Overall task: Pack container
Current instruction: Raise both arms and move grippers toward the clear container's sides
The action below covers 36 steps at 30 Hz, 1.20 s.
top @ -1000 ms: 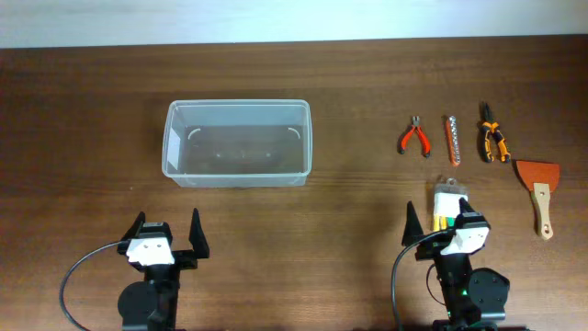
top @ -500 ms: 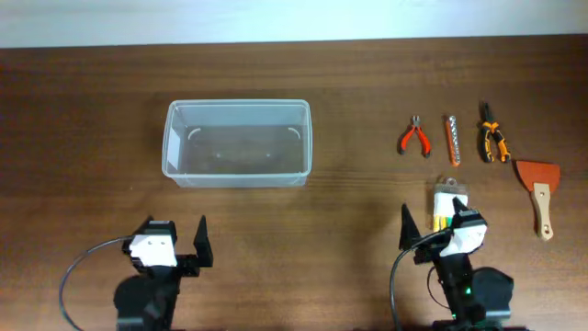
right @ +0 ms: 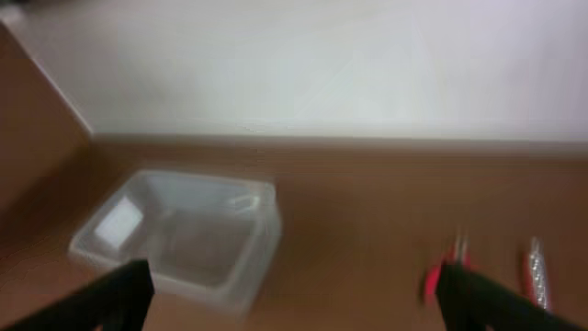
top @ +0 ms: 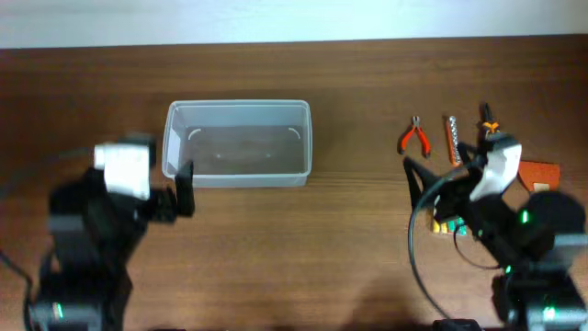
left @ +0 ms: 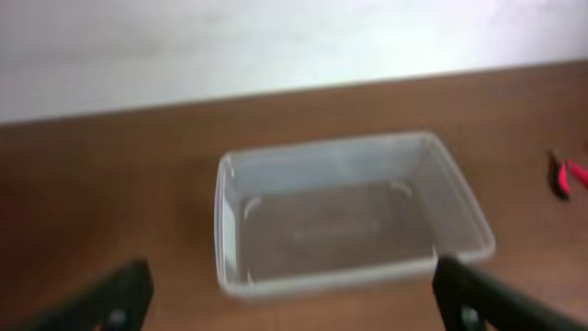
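**A robotics lab bench**

We take this for a robotics lab rather than a working shop. A plain brown wood-grain table (top: 349, 267) runs up to a bare white wall (top: 276, 18). Two black robot arms stand at its near side, the left arm (top: 87, 239) and the right arm (top: 524, 230). The right one has a looping black cable (top: 411, 248) and a small green light (top: 525, 218). What lies on the table looks staged: a clear plastic container (top: 239, 147) and, well apart from it, hand tools in a tidy row, among them red-handled pliers (top: 414, 138).
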### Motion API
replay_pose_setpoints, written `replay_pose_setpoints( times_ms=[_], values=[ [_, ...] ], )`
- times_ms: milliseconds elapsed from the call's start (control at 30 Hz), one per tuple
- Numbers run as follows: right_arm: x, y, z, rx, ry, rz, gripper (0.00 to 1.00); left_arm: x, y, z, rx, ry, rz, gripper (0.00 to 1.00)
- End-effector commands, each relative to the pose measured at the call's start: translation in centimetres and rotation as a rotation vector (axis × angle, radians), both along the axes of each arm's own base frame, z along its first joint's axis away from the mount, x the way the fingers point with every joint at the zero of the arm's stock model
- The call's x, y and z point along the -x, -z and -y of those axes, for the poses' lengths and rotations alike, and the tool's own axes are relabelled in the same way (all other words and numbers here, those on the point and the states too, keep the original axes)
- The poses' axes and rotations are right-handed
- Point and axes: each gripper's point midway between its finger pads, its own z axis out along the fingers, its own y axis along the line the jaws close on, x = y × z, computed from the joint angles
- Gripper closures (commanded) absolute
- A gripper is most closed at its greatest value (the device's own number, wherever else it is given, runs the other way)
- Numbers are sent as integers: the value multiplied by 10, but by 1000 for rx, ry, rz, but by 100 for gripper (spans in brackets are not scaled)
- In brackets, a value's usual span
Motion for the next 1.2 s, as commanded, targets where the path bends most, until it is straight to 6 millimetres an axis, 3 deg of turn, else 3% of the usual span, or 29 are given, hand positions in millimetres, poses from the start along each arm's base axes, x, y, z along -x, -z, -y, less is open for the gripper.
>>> replay_pose_setpoints(
  times_ms=[0, 100, 167, 267, 367, 433, 567, 700, 933, 1167],
  values=[
    [-14, 4, -1, -30, -1, -231, 1, -30, -9, 2, -19, 33, -152, 1],
    [-15, 16, -3, -44, -1, -481, 1, -57, 10, -3, -34, 10, -287, 1],
    [-20, 19, -7, -66, -20, -524, 1, -65, 36, -3, -32, 14, -379, 1],
    [-30, 23, -8, -59, -26, -543, 2, -73, 50, 5, 4, 51, -423, 1],
    [-38, 32, 0, -22, 101, -596, 1, -75, 47, 3, 5, 47, -426, 1],
    [-40, 38, -7, 52, 147, -623, 2, -74, 40, -10, -34, -7, -418, 1],
    [-44, 56, -37, 207, 168, -678, 1, -78, 24, -17, -53, -34, -373, 1],
    [-55, 77, -64, 252, 135, -731, 1, -79, 23, -16, -53, -34, -368, 1],
    [-100, 112, -78, 329, 130, -761, 1, -79, 23, -21, -72, -56, -369, 1],
    [-141, 107, -101, 288, 108, -708, 1, -78, 24, -23, -77, -63, -373, 1]
  ],
)
